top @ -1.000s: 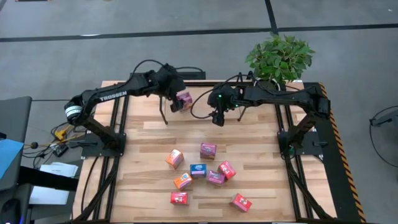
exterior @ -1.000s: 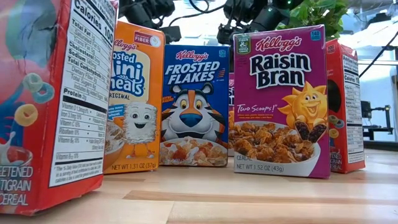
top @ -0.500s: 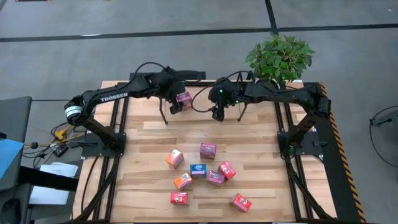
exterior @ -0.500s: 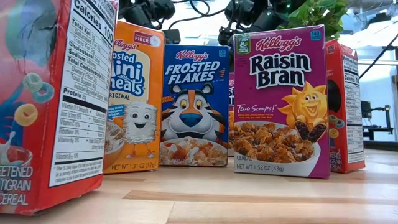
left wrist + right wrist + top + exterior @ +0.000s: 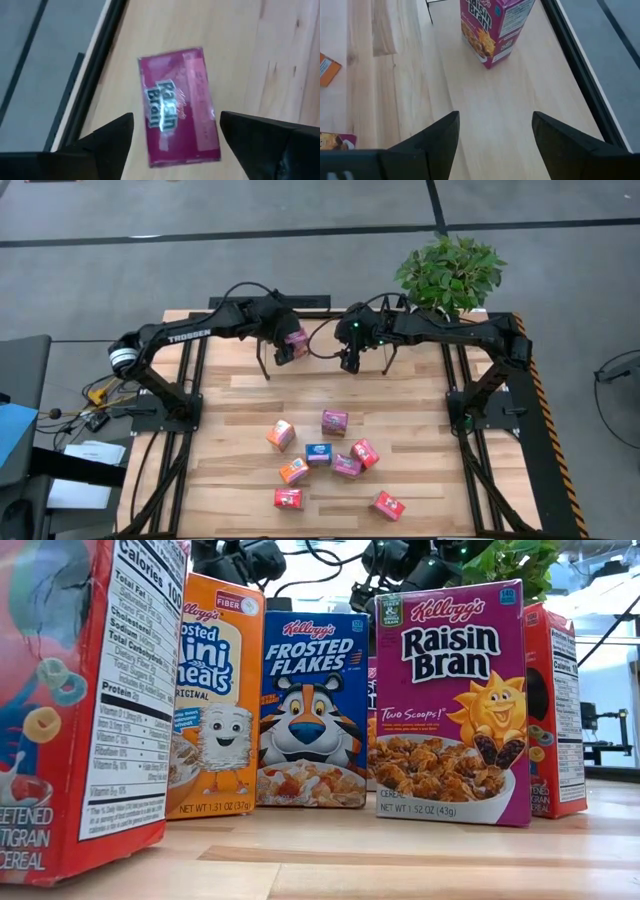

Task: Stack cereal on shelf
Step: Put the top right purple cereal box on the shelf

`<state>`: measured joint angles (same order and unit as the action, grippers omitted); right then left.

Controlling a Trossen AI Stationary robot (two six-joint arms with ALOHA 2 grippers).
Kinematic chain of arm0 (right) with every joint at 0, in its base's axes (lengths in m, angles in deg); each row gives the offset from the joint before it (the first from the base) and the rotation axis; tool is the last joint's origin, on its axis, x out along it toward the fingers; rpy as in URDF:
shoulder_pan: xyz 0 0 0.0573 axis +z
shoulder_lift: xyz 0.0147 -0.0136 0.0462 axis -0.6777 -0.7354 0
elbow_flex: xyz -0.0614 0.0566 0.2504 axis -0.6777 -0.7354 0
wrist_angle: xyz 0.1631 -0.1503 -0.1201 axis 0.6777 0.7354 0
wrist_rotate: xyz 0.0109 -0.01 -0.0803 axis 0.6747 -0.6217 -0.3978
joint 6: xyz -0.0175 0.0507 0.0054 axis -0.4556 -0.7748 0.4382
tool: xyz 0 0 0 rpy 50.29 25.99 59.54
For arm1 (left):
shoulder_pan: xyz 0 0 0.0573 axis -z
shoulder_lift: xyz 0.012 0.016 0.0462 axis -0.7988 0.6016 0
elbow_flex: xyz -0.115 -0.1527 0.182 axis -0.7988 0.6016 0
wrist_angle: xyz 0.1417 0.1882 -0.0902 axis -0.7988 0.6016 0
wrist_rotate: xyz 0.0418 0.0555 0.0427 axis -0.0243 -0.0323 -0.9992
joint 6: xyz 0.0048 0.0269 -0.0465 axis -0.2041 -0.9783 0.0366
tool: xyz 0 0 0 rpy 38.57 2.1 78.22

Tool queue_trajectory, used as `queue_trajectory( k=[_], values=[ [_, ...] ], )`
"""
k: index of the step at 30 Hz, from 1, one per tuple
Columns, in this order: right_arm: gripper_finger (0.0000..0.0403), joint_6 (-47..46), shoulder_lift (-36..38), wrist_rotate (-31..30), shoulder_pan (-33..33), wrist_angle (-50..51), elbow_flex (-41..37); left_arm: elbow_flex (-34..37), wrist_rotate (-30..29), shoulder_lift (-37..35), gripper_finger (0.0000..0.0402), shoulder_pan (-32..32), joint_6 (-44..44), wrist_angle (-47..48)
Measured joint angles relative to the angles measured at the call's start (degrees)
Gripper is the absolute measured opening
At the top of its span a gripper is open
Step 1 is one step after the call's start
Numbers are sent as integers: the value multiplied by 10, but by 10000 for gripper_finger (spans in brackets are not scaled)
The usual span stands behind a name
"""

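A magenta Raisin Bran carton stands upright on the wooden tabletop near the far edge. It also shows in the left wrist view and the right wrist view. My left gripper is above it, pointing down. The left gripper is open, still above the carton's top and not touching it. My right gripper hovers to the carton's right, and the right gripper is open and empty. The shelf's thin black rods stand beside the carton. Several more cartons lie in a cluster nearer the front.
A potted plant stands at the far right corner. A thick black frame edges the table just beyond the carton. Bare wood lies between the arms and the cluster. The low view shows the cartons close up.
My right gripper has moved a little toward the table's far edge. The magenta carton stays where it was.
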<state>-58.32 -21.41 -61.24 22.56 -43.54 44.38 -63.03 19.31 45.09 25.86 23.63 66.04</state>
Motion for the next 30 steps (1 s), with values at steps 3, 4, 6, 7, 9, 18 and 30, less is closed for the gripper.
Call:
queue_trajectory(
  k=[3, 4, 6, 7, 9, 18, 30],
  values=[
    [276, 2, 0, 0, 0, 0, 0, 0, 13, 5, 270, -1, -4, 4],
    [276, 2, 0, 0, 0, 0, 0, 0, 18, 6, 265, -1, -4, 9],
    [276, 4, 0, 0, -1, -1, 0, 0, 19, 6, 255, 0, -3, 8],
    [276, 4, 0, 0, -3, -1, 0, 0, 16, 6, 250, 1, -3, 4],
    [276, 4, 0, 0, -3, -5, 0, 0, 5, 6, 241, 1, -3, 7],
    [276, 4, 0, 0, -3, -18, 0, 0, -15, 3, 208, 0, -14, 12],
    [276, 10, 0, 0, -3, -38, 0, 0, -18, 3, 190, -24, -84, -6]
  ],
)
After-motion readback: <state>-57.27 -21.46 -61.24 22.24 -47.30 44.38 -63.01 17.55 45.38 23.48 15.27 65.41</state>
